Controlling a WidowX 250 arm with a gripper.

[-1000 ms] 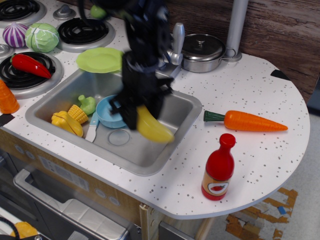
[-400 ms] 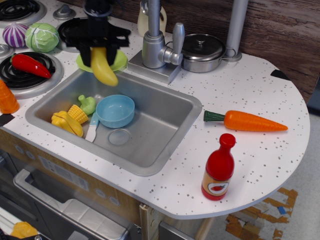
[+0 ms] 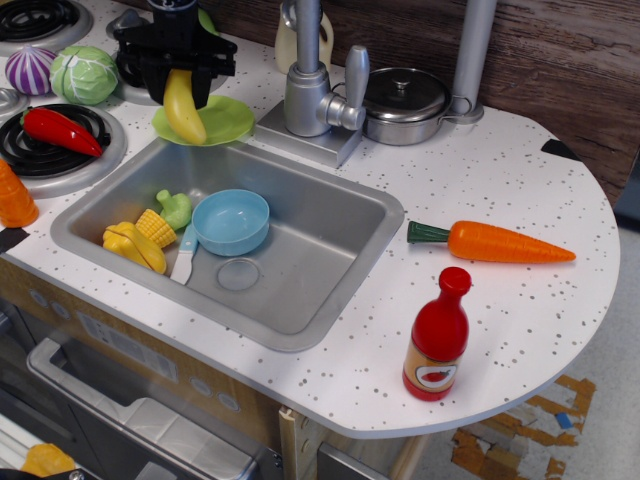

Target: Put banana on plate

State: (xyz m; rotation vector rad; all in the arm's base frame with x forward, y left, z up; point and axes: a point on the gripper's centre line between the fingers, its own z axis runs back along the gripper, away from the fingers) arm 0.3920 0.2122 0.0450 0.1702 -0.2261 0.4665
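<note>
The yellow banana (image 3: 183, 108) hangs nearly upright from my black gripper (image 3: 177, 72), which is shut on its upper end. Its lower tip is over the lime-green plate (image 3: 222, 121), close to or touching it. The plate lies on the counter at the back left rim of the sink, in front of a stove burner. The banana and gripper cover the plate's left part.
The sink (image 3: 320, 250) holds a light-blue bowl (image 3: 231, 221), a corn cob (image 3: 155, 228), a ridged yellow toy (image 3: 132, 246) and a small green toy (image 3: 176, 208). The faucet (image 3: 310, 80) and pot (image 3: 404, 104) stand right of the plate. Red pepper (image 3: 60, 131), cabbage (image 3: 84, 74), carrot (image 3: 495, 242), red bottle (image 3: 438, 337).
My gripper carried the banana from above the sink's middle up and to the back left. It now holds it over the plate, a little farther back than 0.4 s ago.
</note>
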